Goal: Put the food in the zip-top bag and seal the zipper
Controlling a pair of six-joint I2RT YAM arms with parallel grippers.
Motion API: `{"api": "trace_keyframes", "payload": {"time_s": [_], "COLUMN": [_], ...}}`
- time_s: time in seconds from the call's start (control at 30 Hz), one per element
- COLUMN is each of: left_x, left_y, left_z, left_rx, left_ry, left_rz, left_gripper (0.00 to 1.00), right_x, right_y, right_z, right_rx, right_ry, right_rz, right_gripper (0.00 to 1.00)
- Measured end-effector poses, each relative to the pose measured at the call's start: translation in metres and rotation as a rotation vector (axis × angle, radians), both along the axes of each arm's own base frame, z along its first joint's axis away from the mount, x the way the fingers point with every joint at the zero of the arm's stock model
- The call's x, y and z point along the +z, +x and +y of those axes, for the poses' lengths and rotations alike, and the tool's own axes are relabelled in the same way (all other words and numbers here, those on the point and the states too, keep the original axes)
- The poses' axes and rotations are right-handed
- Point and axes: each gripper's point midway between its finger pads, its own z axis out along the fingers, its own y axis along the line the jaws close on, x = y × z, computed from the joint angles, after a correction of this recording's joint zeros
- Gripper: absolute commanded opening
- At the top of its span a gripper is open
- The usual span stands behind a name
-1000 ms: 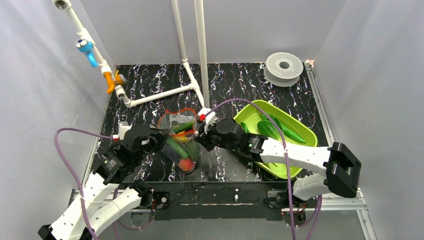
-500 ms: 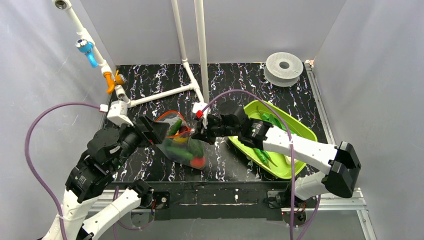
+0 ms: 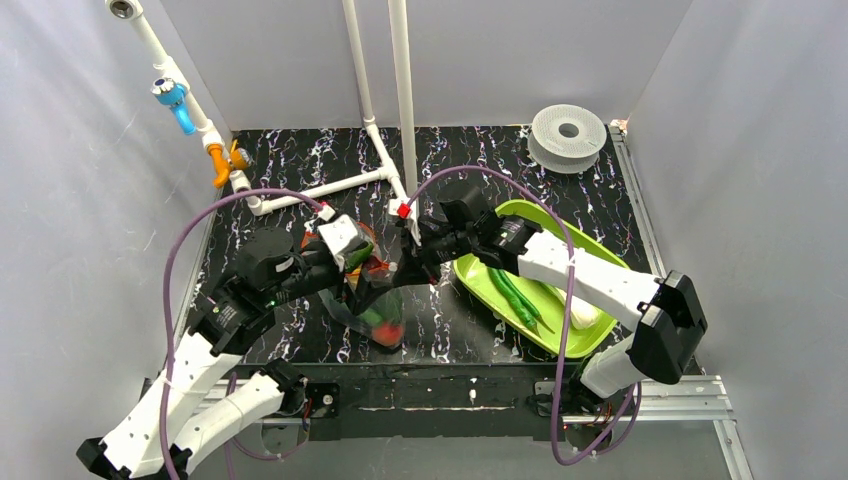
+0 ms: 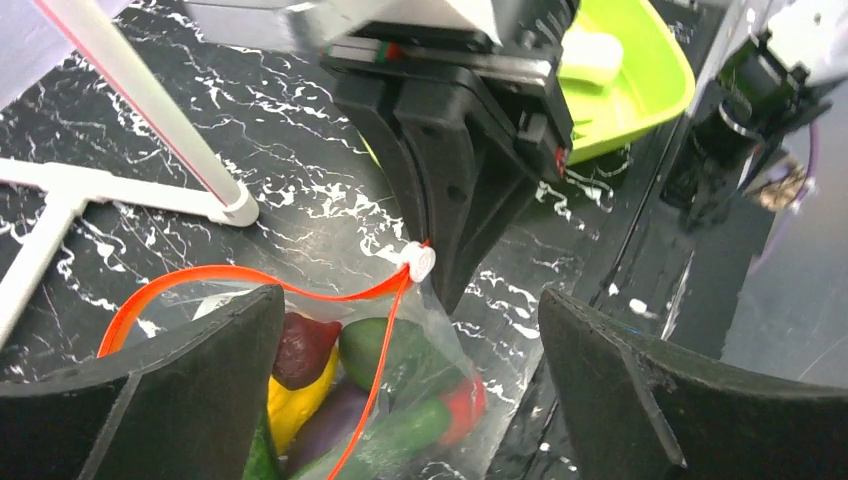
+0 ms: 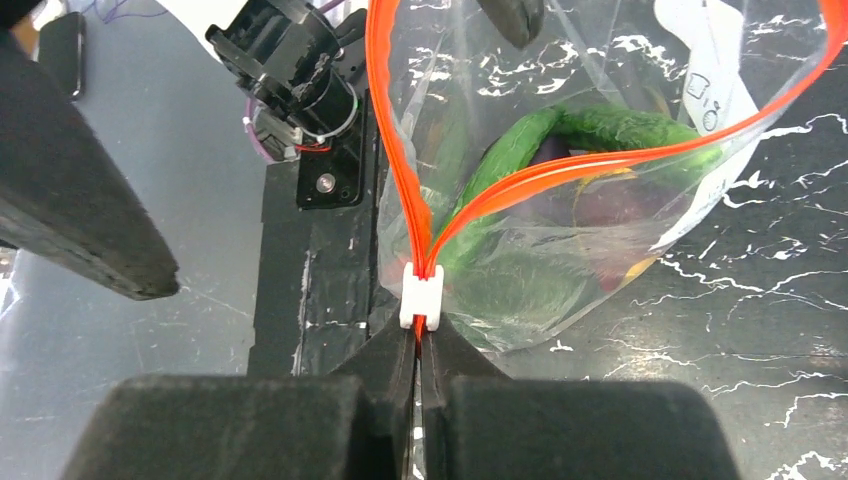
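The zip-top bag [image 3: 385, 312] stands mid-table with its mouth up and the food inside: a red tomato [image 4: 468, 402], a yellow piece [image 4: 290, 400], a purple eggplant [image 4: 325, 425] and green vegetables [image 5: 560, 130]. Its zipper [image 4: 250, 280] gapes in an orange loop. My right gripper [image 5: 420, 345] is shut on the zipper's end, just behind the white slider [image 5: 421, 300]. My left gripper [image 4: 410, 400] hovers over the bag, open wide, its fingers [image 4: 170, 390] on either side and holding nothing. More long green vegetables [image 3: 515, 298] lie in the lime tray [image 3: 470, 285].
A white pipe frame [image 3: 320, 185] stands behind the bag, with its post rising mid-table. An orange and blue fitting [image 3: 225, 160] is at the back left, and a grey spool [image 3: 568, 130] at the back right. A white piece [image 3: 585, 315] lies in the tray.
My left gripper has opened, let go of the bag's edge and swung right, over the bag's mouth. The right gripper has kept its hold on the zipper's end.
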Motion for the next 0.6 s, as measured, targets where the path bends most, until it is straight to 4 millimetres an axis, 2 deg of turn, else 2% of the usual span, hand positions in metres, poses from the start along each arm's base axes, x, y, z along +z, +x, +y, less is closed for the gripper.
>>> {"api": "trace_keyframes", "payload": {"time_s": [0.07,0.27,0.37,0.43,0.53,0.6], "left_x": [-0.007,-0.006,-0.020,-0.037,-0.065,-0.069], "left_y": [0.000,0.001,0.004,0.007,0.007,0.004], "left_z": [-0.004,-0.020,-0.032,-0.039,-0.036,-0.032], "left_rx": [-0.051,-0.178,-0.229,-0.251,-0.236,-0.220], "left_ry": [0.027,0.049,0.060,0.068,0.081,0.069], "left_rz": [-0.042,-0.126,-0.073,-0.029,0.023,0.011], "left_gripper": [0.98,0.97,0.92,0.86,0.79,0.70], "right_x": [-0.001,0.000,0.001,0.002,0.005,0.006], "right_y": [-0.003,-0.009,-0.010,-0.011,-0.012,-0.013], "right_z": [-0.002,-0.006,-0.007,-0.007,-0.009,-0.011], "right_rx": [0.014,0.038,0.040,0.039,0.031,0.025], "right_ry": [-0.003,-0.006,-0.007,-0.005,0.000,0.002], "right_rz": [0.018,0.044,0.048,0.047,0.045,0.048], "right_gripper": [0.01,0.01,0.01,0.01,0.01,0.01]}}
